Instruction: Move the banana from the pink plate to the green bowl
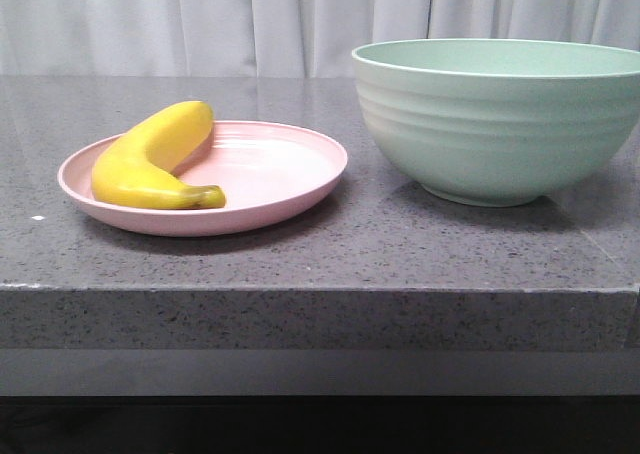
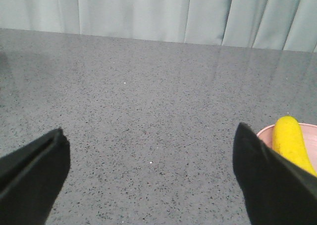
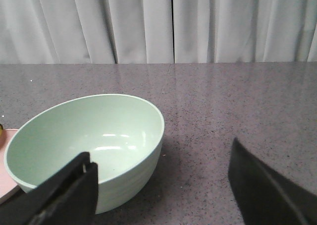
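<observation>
Front view: banana (image 1: 150, 162) lies on its side in the left half of the pink plate (image 1: 290, 189), curved along the rim, dark stem tip toward the camera – still at its start spot, nothing moved yet. Green bowl (image 1: 495, 124) stands just beside the plate on the right, not touching, rim far higher than the plate's. So the fruit will likely need a clear lift over that wall, not a slide. Both sit on the speckled grey counter (image 1: 300, 264) near its front edge; pale curtain (image 1: 200, 19) behind. No arm shows here, so both seem pulled back.

Left wrist view: left gripper (image 2: 148, 160) has its jaws wide apart, nothing between them but bare counter. Banana end and a sliver of pink rim sit just past one finger (image 2: 267, 180) – the gripper is off to the side of the fruit, not lined up over it. Being the nearer arm, it looks the natural one to pick.

Right wrist view: right gripper (image 3: 163, 185) also spread open and empty, fingers low in view. Bowl fills the area ahead of it and is empty inside; a bit of the plate edge peeks past the bowl. This arm looks parked near the drop target – likely idle unless the bowl needs steadying.
</observation>
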{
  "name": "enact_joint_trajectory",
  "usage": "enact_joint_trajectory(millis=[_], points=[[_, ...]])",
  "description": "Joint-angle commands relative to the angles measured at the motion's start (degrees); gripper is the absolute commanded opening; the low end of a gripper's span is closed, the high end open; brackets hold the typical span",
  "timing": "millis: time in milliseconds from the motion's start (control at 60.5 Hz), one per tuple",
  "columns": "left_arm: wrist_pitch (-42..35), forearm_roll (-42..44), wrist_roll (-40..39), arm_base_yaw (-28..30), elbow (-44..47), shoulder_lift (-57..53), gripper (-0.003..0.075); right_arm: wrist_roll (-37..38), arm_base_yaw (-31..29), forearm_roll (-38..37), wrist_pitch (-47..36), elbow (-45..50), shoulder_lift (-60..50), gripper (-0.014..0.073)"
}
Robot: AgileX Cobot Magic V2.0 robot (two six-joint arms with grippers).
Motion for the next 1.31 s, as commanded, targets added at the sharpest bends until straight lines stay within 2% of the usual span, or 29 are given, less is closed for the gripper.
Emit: enact_joint_trajectory(millis=[0, 83, 231, 380, 644, 727, 876, 1041, 1289], points=[[-4.30, -1.04, -0.13, 0.06, -2.09, 0.64, 0.0689, -0.52, -0.23, -0.23, -4.24, -2.12, 1.03, 0.0612], [-2.99, -1.04, 0.01, -0.04, -2.69, 1.34, 0.0689, -0.52, -0.23, -0.23, -4.17, -2.12, 1.03, 0.0612], [3.71, -1.04, 0.13, -0.04, -7.73, 6.59, 0.0689, -0.52, -0.23, -0.23, -4.16, -2.12, 1.03, 0.0612], [9.57, -3.18, 3.58, -3.07, -14.11, 14.48, 0.0689, -0.52, -0.23, -0.23, -4.16, -2.12, 1.03, 0.0612], [14.68, -3.52, 2.23, -17.61, -23.63, 32.72, 0.0689, -0.52, -0.23, -0.23, -3.91, -2.12, 1.03, 0.0612], [15.40, -3.52, -0.50, -22.46, -26.95, 38.31, 0.0689, -0.52, -0.23, -0.23, -3.39, -2.12, 1.03, 0.0612], [18.37, -3.52, -3.74, -27.34, -33.47, 46.78, 0.0678, -0.52, -0.23, -0.23, -2.60, -2.12, 1.03, 0.0612], [23.08, -3.52, -6.57, -28.59, -39.57, 54.70, 0.0629, -0.52, -0.23, -0.23, -2.53, -2.12, 1.03, 0.0612], [22.98, -3.52, -6.79, -28.47, -42.06, 60.37, 0.0617, -0.52, -0.23, -0.23, -2.53, -2.12, 1.03, 0.0612]])
